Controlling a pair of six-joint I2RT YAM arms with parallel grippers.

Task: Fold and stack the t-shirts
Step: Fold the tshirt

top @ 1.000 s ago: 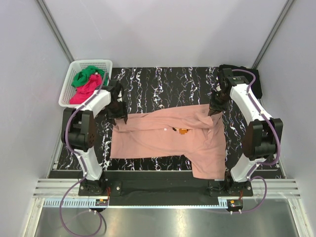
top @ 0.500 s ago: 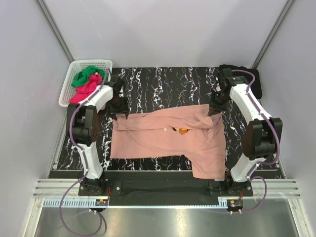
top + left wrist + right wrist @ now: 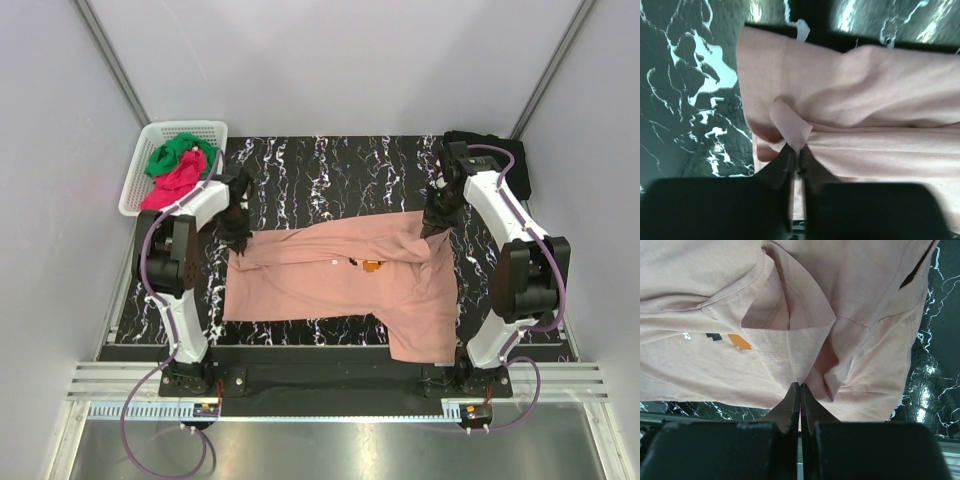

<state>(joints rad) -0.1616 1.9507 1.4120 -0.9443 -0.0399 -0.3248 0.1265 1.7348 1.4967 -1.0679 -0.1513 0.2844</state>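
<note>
Black white-veined marble tabletop [image 3: 330, 170] between pale walls. Spread across it between both pincers: soft salmon-pink short-sleeved t-shirt [image 3: 330, 285], small orange pixel figure [image 3: 740, 341] on chest. Nipped in tightly closed left gripper [image 3: 796, 156]: a small raised fold at shirt's edge. Clamped in closed right gripper [image 3: 799, 390]: ribbed band of same shirt, cloth bunching just ahead of fingertips. Farther out beyond left gripper: white plastic mesh basket [image 3: 135, 190] holding green tee [image 3: 172, 152] and magenta-red tee [image 3: 172, 182].

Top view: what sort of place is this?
Probably a robot test booth: plain white walls box in a marble-patterned table, with left arm and right arm bolted at its edge, gripping a pink t-shirt.
</note>
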